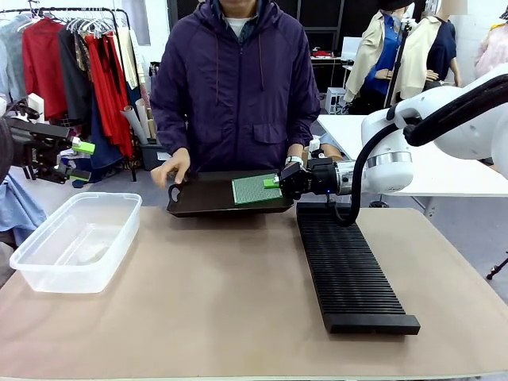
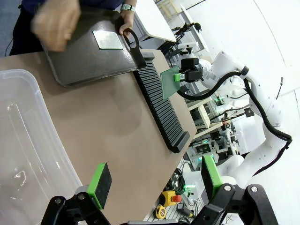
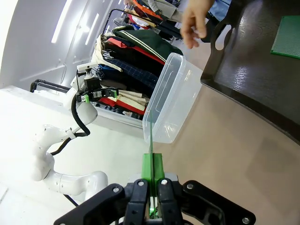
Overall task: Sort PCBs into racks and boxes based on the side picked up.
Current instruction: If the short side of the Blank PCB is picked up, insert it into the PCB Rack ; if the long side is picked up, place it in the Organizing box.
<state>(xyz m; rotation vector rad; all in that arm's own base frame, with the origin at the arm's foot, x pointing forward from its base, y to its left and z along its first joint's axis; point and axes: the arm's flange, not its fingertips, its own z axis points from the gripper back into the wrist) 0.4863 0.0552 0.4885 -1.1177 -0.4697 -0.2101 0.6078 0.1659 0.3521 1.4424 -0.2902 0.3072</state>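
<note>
Green PCB [image 1: 252, 190] clamped by its edge in closed jaws of right gripper [image 1: 274, 182], near far end of black rack [image 1: 349, 270]. Second PCB [image 2: 108, 40] flat in dark tray [image 1: 206, 198] at far edge of table [image 1: 238, 317]. Left gripper [image 2: 154, 180] wide open, holding nothing, beside clear tub [image 1: 79, 238] at left edge.

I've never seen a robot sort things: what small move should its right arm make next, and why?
Probably lower the PCB toward a far slot of the black rack: the right gripper is shut on it, holding it near the rack's far end.
</note>
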